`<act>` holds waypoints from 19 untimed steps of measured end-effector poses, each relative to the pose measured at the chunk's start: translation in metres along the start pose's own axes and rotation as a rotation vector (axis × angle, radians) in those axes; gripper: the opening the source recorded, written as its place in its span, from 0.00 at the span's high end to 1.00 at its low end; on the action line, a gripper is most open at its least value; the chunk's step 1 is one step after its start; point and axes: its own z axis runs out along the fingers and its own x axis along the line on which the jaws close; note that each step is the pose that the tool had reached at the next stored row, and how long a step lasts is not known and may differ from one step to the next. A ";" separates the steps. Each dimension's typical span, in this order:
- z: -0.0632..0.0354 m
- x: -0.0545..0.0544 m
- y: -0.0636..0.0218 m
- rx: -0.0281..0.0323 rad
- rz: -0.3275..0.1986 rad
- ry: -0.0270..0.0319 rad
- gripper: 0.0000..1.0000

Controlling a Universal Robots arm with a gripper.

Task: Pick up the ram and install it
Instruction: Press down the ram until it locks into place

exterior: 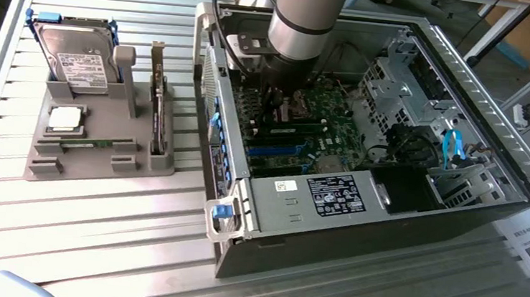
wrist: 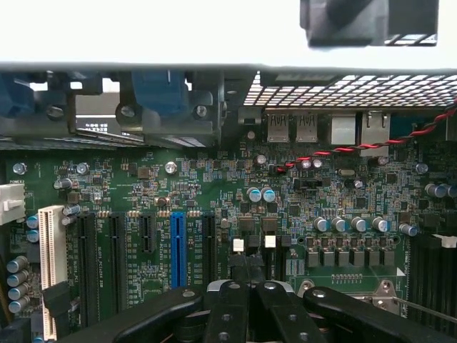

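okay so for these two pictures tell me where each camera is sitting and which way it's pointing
Exterior view: off the arm, raised, looking down at an angle on the slatted table, the grey parts holder and the open computer case; the robot arm reaches down into the case.
Wrist view: on the wrist inside the case, looking along the gripper at the motherboard close up; the shut black fingers show.
Shared: both see the motherboard and its blue slot.

Parts holder [exterior: 83, 150] on table [exterior: 94, 234] at exterior view's left, open computer case [exterior: 452, 208] right, arm [exterior: 305, 22] inside case
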 end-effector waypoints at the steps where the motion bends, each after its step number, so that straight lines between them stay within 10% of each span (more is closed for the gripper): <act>1: 0.0000 0.000 0.0000 0.0000 0.000 0.0000 0.90; 19: -0.0062 0.000 -0.0002 -0.0002 0.000 -0.0002 0.90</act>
